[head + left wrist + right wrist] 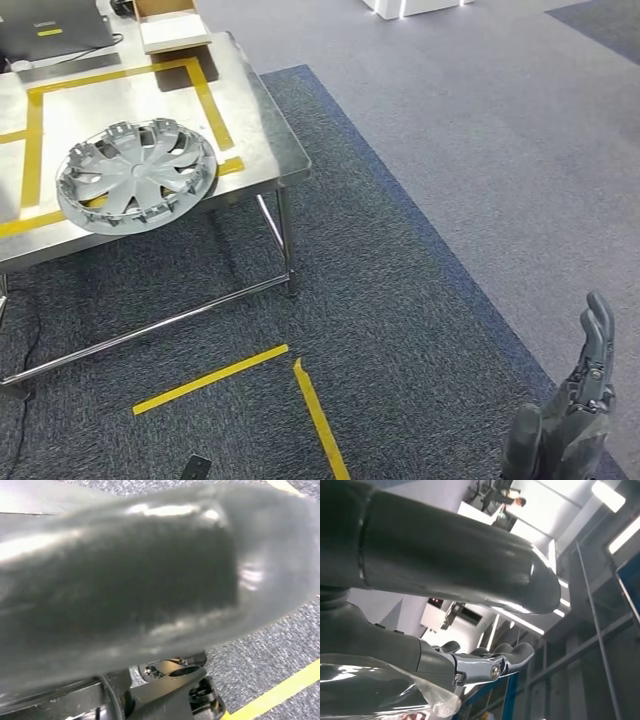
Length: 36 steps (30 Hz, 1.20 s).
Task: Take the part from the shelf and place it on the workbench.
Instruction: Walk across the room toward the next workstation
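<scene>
Steel counter (pixel 256 130), yellow tape marking its top, standing on grey carpet (pixel 392 300). Lying on it: grey hubcap (pixel 136 175), overhanging the near edge; dark laptop (pixel 53 25) and a box (pixel 170 25) sitting at the far edge. Yellow tape strips (pixel 211 378) lying on the carpet.

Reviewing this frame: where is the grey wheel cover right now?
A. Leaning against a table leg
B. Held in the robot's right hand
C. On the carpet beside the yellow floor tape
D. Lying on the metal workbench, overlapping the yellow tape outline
D: in the head view the wheel cover lies flat on the steel workbench, across the yellow tape outline, while the right hand holds nothing.
</scene>
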{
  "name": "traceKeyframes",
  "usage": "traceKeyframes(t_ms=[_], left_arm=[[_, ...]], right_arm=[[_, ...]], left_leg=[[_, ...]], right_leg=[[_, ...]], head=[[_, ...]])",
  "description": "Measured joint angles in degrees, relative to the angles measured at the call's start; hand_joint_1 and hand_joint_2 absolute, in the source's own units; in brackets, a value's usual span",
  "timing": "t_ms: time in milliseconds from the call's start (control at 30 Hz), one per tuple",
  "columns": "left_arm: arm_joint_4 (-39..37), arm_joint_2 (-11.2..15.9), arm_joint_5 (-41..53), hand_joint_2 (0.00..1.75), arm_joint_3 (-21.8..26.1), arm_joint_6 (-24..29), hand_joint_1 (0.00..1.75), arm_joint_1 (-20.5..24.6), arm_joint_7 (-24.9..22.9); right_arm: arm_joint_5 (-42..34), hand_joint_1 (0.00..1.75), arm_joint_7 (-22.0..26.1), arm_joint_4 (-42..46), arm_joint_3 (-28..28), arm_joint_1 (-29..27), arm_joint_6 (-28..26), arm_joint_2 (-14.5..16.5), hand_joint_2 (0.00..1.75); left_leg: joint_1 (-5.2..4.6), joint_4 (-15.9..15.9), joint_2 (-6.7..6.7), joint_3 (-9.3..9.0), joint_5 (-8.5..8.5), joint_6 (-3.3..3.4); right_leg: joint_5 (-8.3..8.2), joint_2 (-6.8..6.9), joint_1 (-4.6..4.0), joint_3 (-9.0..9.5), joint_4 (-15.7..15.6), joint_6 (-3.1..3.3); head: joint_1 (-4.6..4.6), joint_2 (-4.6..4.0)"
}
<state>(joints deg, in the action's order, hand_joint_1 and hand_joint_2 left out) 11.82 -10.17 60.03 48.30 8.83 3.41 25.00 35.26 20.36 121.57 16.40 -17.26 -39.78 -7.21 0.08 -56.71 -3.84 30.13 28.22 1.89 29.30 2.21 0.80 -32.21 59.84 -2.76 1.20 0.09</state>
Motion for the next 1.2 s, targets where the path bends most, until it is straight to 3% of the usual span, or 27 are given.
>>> traceKeyframes(t_ms=[67, 133, 200, 267, 333, 367, 400, 433, 500, 533, 600, 667, 700, 733, 800, 833, 867, 900, 933, 1000, 1067, 1133, 1200], left_arm=[[0.0, 0.03, 0.01, 0.0, 0.09, 0.09, 0.0, 0.06, 0.0], [0.0, 0.07, -0.15, 0.0, 0.18, 0.23, 0.0, 0.1, 0.01], [0.0, 0.19, -0.86, 0.0, 0.51, 0.43, 0.0, 0.19, 0.07], [0.0, 0.39, -1.82, 0.0, 1.17, 0.63, 0.0, 0.2, 0.15], [0.0, 0.65, -2.61, 0.0, 1.97, 0.91, 0.0, 0.07, 0.2], [0.0, 0.81, -2.98, 0.0, 2.43, 1.08, 0.0, -0.01, 0.23], [0.0, 1.01, -3.27, 0.0, 2.85, 1.23, 0.0, -0.05, 0.26], [0.01, 1.21, -3.49, 0.0, 3.25, 1.35, 0.0, -0.07, 0.28], [0.04, 1.79, -3.76, 0.0, 3.97, 1.57, 0.0, -0.07, 0.29], [0.05, 2.09, -3.81, 0.0, 4.28, 1.68, 0.0, -0.08, 0.29], [0.08, 2.56, -3.91, 0.0, 4.8, 1.92, 0.0, -0.11, 0.27], [0.11, 2.85, -4.03, 0.0, 5.13, 2.22, 0.0, -0.13, 0.2], [0.16, 3.02, -4.11, 0.0, 5.29, 2.37, 0.0, -0.1, 0.16], [0.21, 3.21, -4.16, 0.0, 5.51, 2.47, 0.0, -0.07, 0.13], [0.28, 3.55, -4.28, 0.0, 6.07, 2.56, 0.0, -0.17, 0.07], [0.28, 3.67, -4.34, 0.0, 6.37, 2.58, 0.0, -0.28, 0.04], [0.28, 3.76, -4.39, 0.0, 6.61, 2.58, 0.0, -0.38, 0.01], [0.28, 3.83, -4.42, 0.0, 6.8, 2.58, 0.0, -0.42, -0.01], [0.28, 3.85, -4.42, 0.0, 6.99, 2.57, 0.0, -0.41, -0.02], [0.29, 3.85, -4.38, 0.0, 7.25, 2.54, 0.0, -0.31, -0.02], [0.29, 3.82, -4.3, 0.0, 7.44, 2.51, 0.0, -0.27, -0.01], [0.28, 3.75, -4.22, 0.0, 7.55, 2.43, 0.0, -0.15, 0.02], [0.28, 3.69, -4.19, 0.0, 7.58, 2.33, 0.0, 0.05, 0.11]], right_arm=[[-0.07, 0.0, 0.12, 0.32, -0.02, -0.15, 0.0, 0.08, 0.0], [-0.17, 0.0, 0.31, 0.58, -0.12, -0.59, -0.01, 0.12, 0.0], [-0.27, 0.0, 0.56, 0.92, -0.27, -1.06, -0.04, 0.23, 0.0], [-0.33, 0.0, 0.83, 1.23, -0.42, -1.4, -0.07, 0.48, 0.0], [-0.39, 0.0, 1.07, 1.3, -0.58, -1.93, -0.07, 0.66, 0.0], [-0.44, 0.0, 1.18, 1.31, -0.65, -2.27, -0.07, 0.73, 0.0], [-0.49, 0.0, 1.3, 1.35, -0.72, -2.58, -0.07, 0.82, 0.0], [-0.54, 0.0, 1.4, 1.45, -0.78, -2.84, -0.07, 0.94, 0.0], [-0.63, 0.0, 1.57, 1.72, -0.95, -3.19, -0.07, 1.25, 0.0], [-0.69, 0.0, 1.65, 1.86, -1.03, -3.33, -0.07, 1.38, 0.0], [-0.8, 0.0, 1.83, 2.1, -1.25, -3.67, -0.1, 1.51, 0.0], [-0.92, 0.0, 2.04, 2.43, -1.61, -4.18, -0.14, 1.55, 0.0], [-0.97, 0.0, 2.15, 2.59, -1.85, -4.41, -0.16, 1.55, 0.0], [-1.01, 0.0, 2.25, 2.72, -2.07, -4.58, -0.18, 1.55, 0.0], [-1.04, 0.0, 2.45, 2.85, -2.43, -4.84, -0.2, 1.68, 0.0], [-1.04, 0.0, 2.56, 2.87, -2.62, -5.02, -0.2, 1.8, 0.0], [-1.03, 0.0, 2.68, 2.87, -2.83, -5.24, -0.2, 1.95, 0.0], [-1.03, 0.0, 2.78, 2.89, -3.05, -5.46, -0.2, 2.08, 0.0], [-1.03, 0.0, 2.86, 2.93, -3.26, -5.64, -0.2, 2.19, 0.0], [-1.04, 0.0, 2.95, 3.12, -3.5, -5.78, -0.2, 2.34, 0.0], [-1.05, 0.0, 2.97, 3.36, -3.56, -5.82, -0.2, 2.49, 0.0], [-1.04, 0.0, 2.99, 3.49, -3.72, -6.11, -0.2, 2.63, 0.0], [-0.88, 0.0, 2.98, 3.63, -3.95, -6.53, -0.21, 2.74, 0.0]], left_leg=[[-0.26, -0.17, -0.76, -0.01, 0.05, -0.59], [-0.28, -0.17, -1.42, -0.06, 0.05, -1.2], [-0.04, -1.64, -0.19, 0.33, 1.43, -1.93], [0.2, -7.28, 2.17, 2.46, 5.03, -2.44], [0.26, -14.81, 3.09, 5.58, 8.38, -2.57], [0.26, -16.83, 3.21, 6.42, 8.73, -2.54], [0.26, -16.47, 3.28, 6.23, 7.78, -2.42], [0.26, -13.86, 3.58, 5.06, 5.84, -2.22], [0.31, -6.08, 5.59, 1.72, 1.73, -1.65], [0.34, -3.02, 6.61, 0.49, 0.71, -1.44], [0.28, -0.91, 7.42, -0.18, 0.66, -1.23], [0.33, -0.48, 6.47, -0.16, 0.48, -0.82], [0.44, -0.24, 5.91, -0.2, 0.3, -0.53], [0.56, 0.0, 5.29, -0.21, 0.12, -0.25], [0.53, 0.1, 3.98, -0.14, 0.04, 0.01], [0.49, 0.08, 3.24, -0.1, 0.06, 0.06], [0.46, 0.08, 2.48, -0.08, 0.08, 0.08], [0.46, 0.07, 1.77, -0.08, 0.11, 0.07], [0.46, 0.07, 1.14, -0.12, 0.14, 0.03], [0.33, 0.01, 0.09, -0.31, 0.31, -0.25], [0.01, -0.13, -0.78, -0.47, 0.51, -0.79], [-0.12, -0.17, -1.71, -0.57, 0.53, -1.37], [0.09, -0.91, -0.9, -0.43, 1.32, -2.07]], right_leg=[[-0.48, 0.74, -0.26, 1.87, -3.33, 0.58], [-0.72, -0.14, -0.37, 1.68, -3.4, 1.31], [-1.06, -0.92, -0.21, 1.64, -3.67, 2.01], [-1.35, -1.71, -0.06, 1.66, -3.81, 2.49], [-1.48, -2.77, -0.14, 1.48, -3.76, 2.69], [-1.51, -3.41, -0.18, 1.42, -3.71, 2.72], [-1.53, -4.07, -0.22, 1.42, -3.64, 2.74], [-1.53, -4.74, -0.24, 1.43, -3.55, 2.73], [-1.5, -5.99, -0.31, 1.31, -3.29, 2.62], [-1.53, -6.57, -0.33, 1.05, -3.1, 2.44], [-1.75, -7.57, -0.26, 0.39, -2.88, 1.79], [-1.84, -7.97, -0.12, -0.34, -2.75, 1.08], [-1.31, -7.12, -0.18, -0.83, -2.04, 0.8], [-0.13, -5.9, -0.23, -1.8, -0.19, 0.58], [3.43, -3.37, -0.2, -4.81, 6.48, 0.25], [4.9, -2.9, -0.13, -6.44, 10.03, 0.09], [5.45, -2.67, -0.08, -7.35, 12.16, -0.05], [4.94, -2.46, -0.06, -7.25, 12.25, -0.13], [3.54, -2.12, -0.05, -6.01, 10.18, -0.13], [0.38, -0.3, -0.21, -1.64, 2.45, 0.09], [-0.75, 1.08, -0.49, 1.21, -2.54, 0.65], [-0.78, 0.54, -0.68, 1.36, -3.19, 1.31], [-1.1, -0.36, -0.53, 1.23, -3.34, 2.0]], head=[[-0.07, 0.0], [-0.07, 0.0], [-0.17, 0.0], [-0.37, 0.0], [-0.4, 0.0], [-0.41, 0.0], [-0.4, 0.0], [-0.41, 0.0], [-0.39, 0.0], [-0.4, 0.0], [-0.37, 0.0], [-0.34, 0.0], [-0.26, 0.0], [-0.06, 0.0], [0.22, 0.0], [0.29, 0.0], [0.27, 0.0], [0.29, 0.0], [0.28, 0.0], [0.31, 0.0], [0.25, 0.0], [0.19, 0.0], [0.11, 0.0]])
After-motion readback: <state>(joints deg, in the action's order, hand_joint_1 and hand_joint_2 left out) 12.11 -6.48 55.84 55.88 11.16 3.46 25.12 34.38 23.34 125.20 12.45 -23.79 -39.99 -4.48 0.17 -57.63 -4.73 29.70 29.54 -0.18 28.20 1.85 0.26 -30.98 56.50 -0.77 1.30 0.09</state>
